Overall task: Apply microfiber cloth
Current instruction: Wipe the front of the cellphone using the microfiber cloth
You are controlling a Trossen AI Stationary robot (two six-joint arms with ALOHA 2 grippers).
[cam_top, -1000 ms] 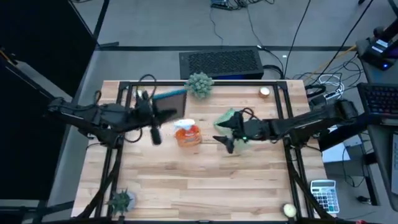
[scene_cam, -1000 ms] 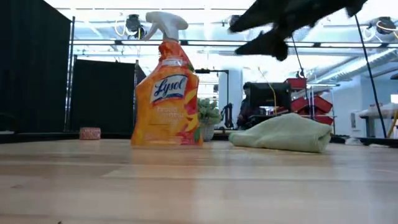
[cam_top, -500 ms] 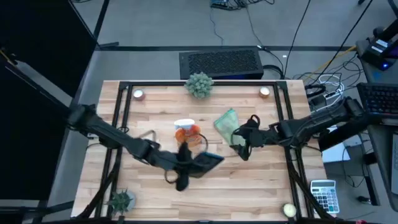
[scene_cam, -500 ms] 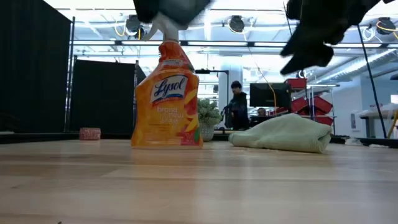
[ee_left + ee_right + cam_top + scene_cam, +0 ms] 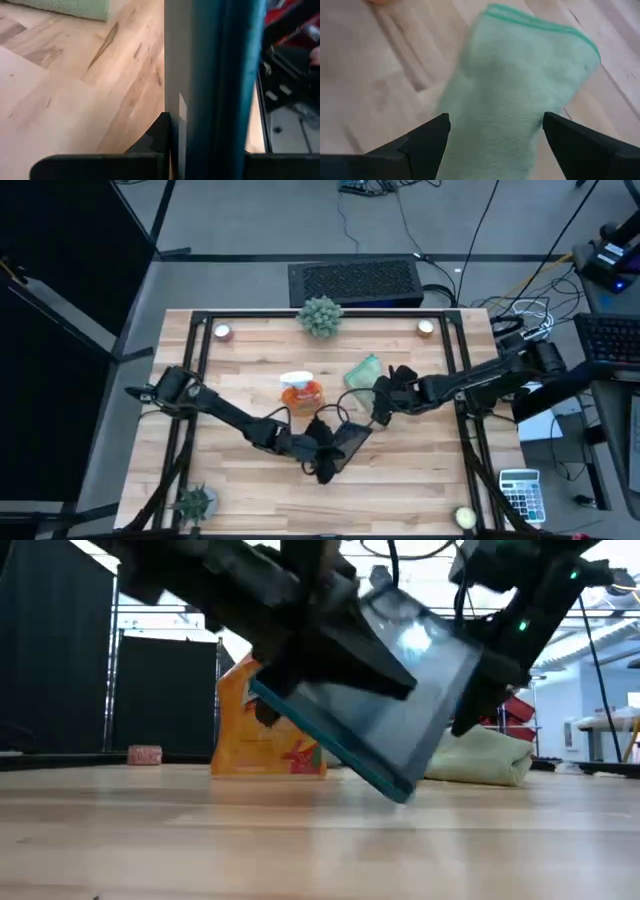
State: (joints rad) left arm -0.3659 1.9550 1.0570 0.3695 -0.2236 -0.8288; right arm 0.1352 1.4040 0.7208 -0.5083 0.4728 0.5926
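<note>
Here my right tool (image 5: 492, 145) hung open over the cloth (image 5: 520, 90), beside the bottle (image 5: 302, 393); soft and limp, best pinched mid-fold. My left tool (image 5: 322, 448) gripped the tablet (image 5: 385, 710).

A teal-edged tablet (image 5: 220, 85) stands edge-on, clamped between the left gripper's (image 5: 207, 160) dark fingers (image 5: 100, 167). Beyond it lies the light wooden table (image 5: 75, 95), with a corner of the green microfiber cloth (image 5: 70, 7) on the far side.
</note>
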